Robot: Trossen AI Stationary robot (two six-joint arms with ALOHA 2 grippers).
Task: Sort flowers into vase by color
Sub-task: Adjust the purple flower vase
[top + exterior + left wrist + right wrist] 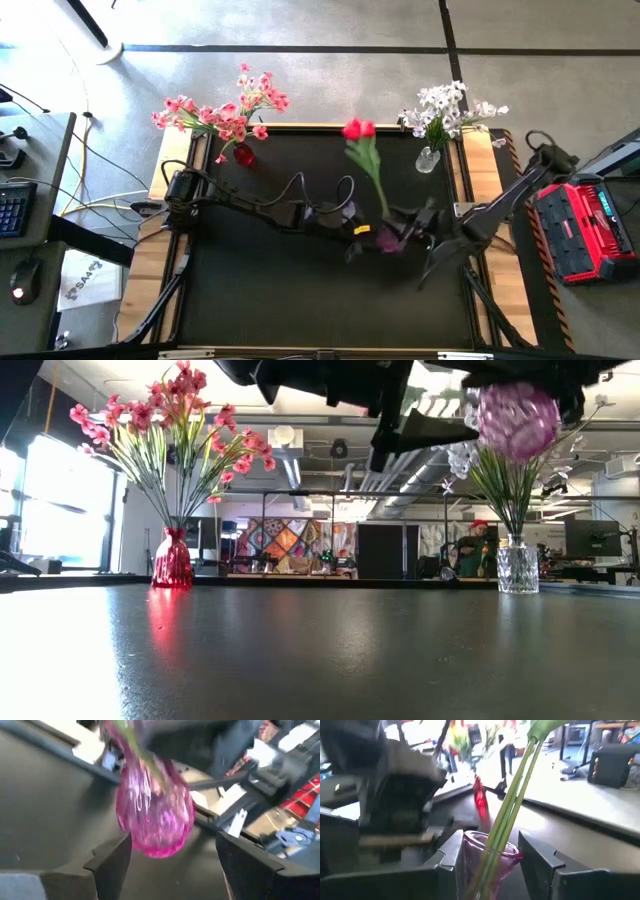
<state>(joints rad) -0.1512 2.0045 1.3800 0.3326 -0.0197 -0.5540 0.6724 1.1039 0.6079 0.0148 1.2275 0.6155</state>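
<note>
A purple glass vase (pixel 386 241) holding red tulips (pixel 358 129) on green stems (pixel 512 795) is up in the air over the table's middle; in the low view its bulb (pixel 517 418) is well above the tabletop. The stems slant toward the far edge. My right gripper (pixel 404 234) is shut on the vase. My left gripper (pixel 364 231) is open, with its fingers on either side of the vase's bulb (pixel 155 815). Pink blossoms stand in a red vase (pixel 243 153) at the far left, and white blossoms in a clear vase (pixel 428 158) at the far right. My right gripper pinches the purple vase's neck just under its rim (pixel 492 851) between its two fingers, coming level from the table's right side. The vase is lifted clear of the table, its bulb below the fingers and the tulip stems rising from its mouth. My left gripper comes from the table's left at the bulb; I cannot tell whether its fingers (pixel 112 862) touch the glass.
The red vase (pixel 172 560) and the clear vase (pixel 517 568) stand near the black mat's far edge, with bare mat (pixel 300 290) on the near side. A red device (pixel 580 230) sits beyond the table's right edge.
</note>
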